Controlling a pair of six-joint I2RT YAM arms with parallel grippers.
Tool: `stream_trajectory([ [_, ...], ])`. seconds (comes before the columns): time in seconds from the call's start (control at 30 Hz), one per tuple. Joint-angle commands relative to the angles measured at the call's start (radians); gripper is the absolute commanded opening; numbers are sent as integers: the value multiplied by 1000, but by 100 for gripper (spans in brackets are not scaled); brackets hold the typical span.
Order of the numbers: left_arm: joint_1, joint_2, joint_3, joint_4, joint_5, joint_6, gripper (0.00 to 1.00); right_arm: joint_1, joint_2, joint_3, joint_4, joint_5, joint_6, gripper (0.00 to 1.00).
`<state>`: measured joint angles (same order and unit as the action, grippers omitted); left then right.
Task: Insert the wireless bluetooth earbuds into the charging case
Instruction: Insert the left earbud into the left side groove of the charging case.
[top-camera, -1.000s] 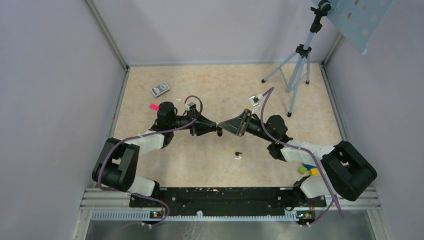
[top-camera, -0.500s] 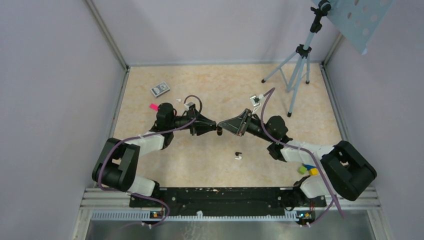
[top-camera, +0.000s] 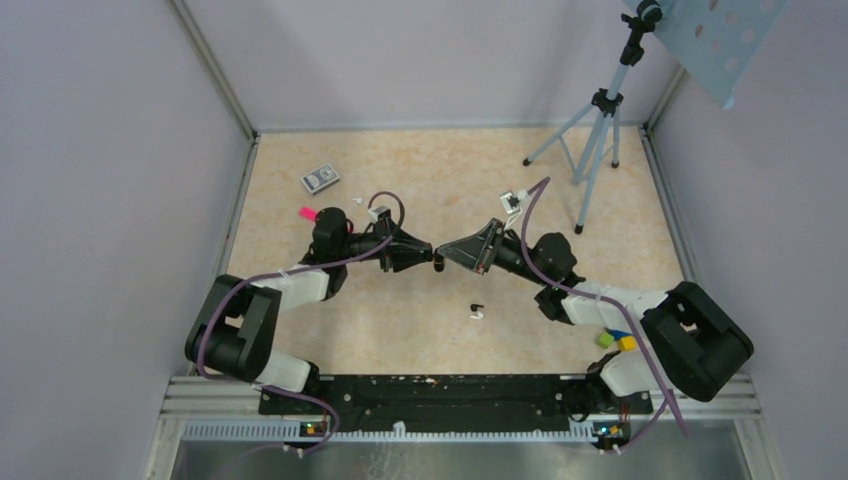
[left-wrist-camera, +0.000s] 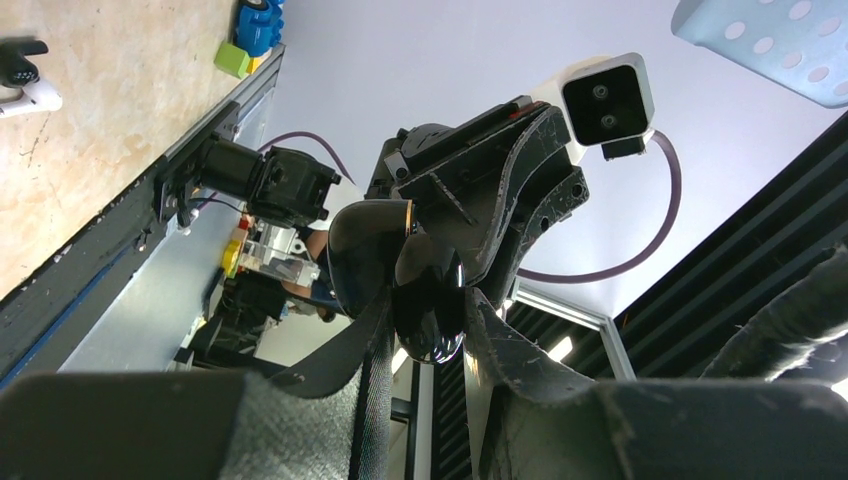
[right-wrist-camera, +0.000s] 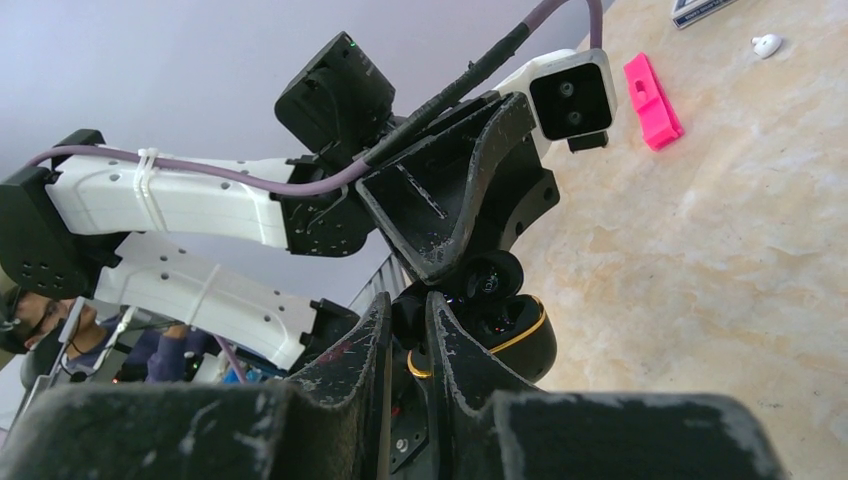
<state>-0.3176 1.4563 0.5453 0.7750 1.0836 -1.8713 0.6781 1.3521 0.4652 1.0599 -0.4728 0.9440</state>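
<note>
My left gripper (top-camera: 432, 261) is shut on the black charging case with a gold rim (right-wrist-camera: 520, 335), held open above the table's middle. The case shows as a glossy black body between the left fingers (left-wrist-camera: 432, 322). My right gripper (top-camera: 446, 256) meets it tip to tip and is shut on a small black earbud (right-wrist-camera: 406, 318), pressed at the case's opening. A black and a white earbud (top-camera: 476, 310) lie together on the table in front of the grippers, also in the left wrist view (left-wrist-camera: 25, 80). Another white earbud (top-camera: 358, 200) lies at the back left, also in the right wrist view (right-wrist-camera: 767, 44).
A pink clip (top-camera: 308, 213) and a small grey box (top-camera: 320, 178) lie at the back left. A tripod (top-camera: 592, 150) stands at the back right. Coloured toy blocks (top-camera: 615, 340) sit by the right arm's base.
</note>
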Motion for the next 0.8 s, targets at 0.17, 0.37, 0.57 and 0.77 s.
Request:
stream_trajectory([
  [0.17, -1, -1, 10, 110, -14, -26, 0, 26, 5, 36, -119, -95, -92, 0],
  [0.37, -1, 5, 10, 120, -17, -31, 0, 26, -9, 18, -169, -78, -118, 0],
  [0.57, -1, 2, 12, 125, -16, -25, 0, 26, -6, 0, -172, -54, -119, 0],
  [0.77, -1, 6, 17, 140, -8, -28, 0, 26, 4, -11, -173, -42, -118, 0],
])
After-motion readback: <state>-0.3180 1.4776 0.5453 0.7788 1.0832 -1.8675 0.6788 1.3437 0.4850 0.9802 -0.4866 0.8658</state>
